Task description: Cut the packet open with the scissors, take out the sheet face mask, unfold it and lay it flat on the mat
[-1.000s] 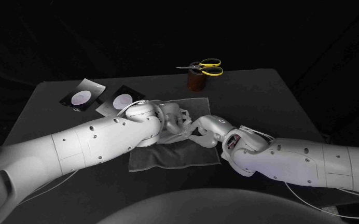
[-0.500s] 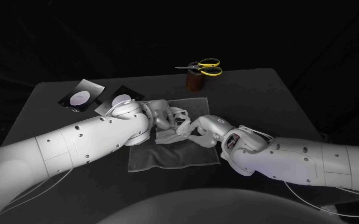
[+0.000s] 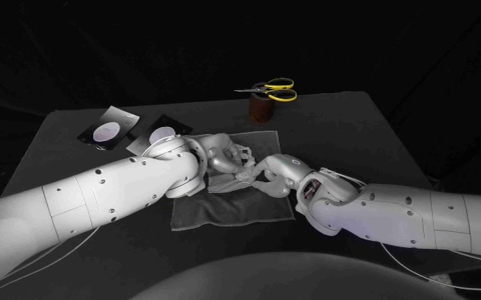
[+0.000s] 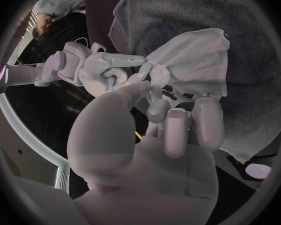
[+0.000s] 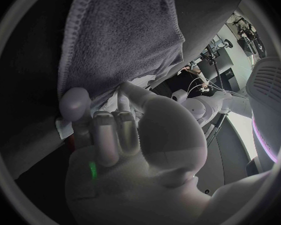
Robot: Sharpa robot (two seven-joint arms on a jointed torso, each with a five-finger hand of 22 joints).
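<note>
At the left rear of the black table, the dark foil packet with a pale round print lies beside a similar dark piece, apart from the work. Over the grey towelling mat, our silver left hand reaches for one edge of the crumpled white sheet face mask, while our silver right hand pinches a bunched corner opposite. We judge unfolding is under way: once both grip it, the hands should draw slowly apart, keeping light pinches so the thin sheet neither tears nor clings to itself, then lower it onto the mat. Behind, yellow-handled scissors rest atop a brown cup.
</note>
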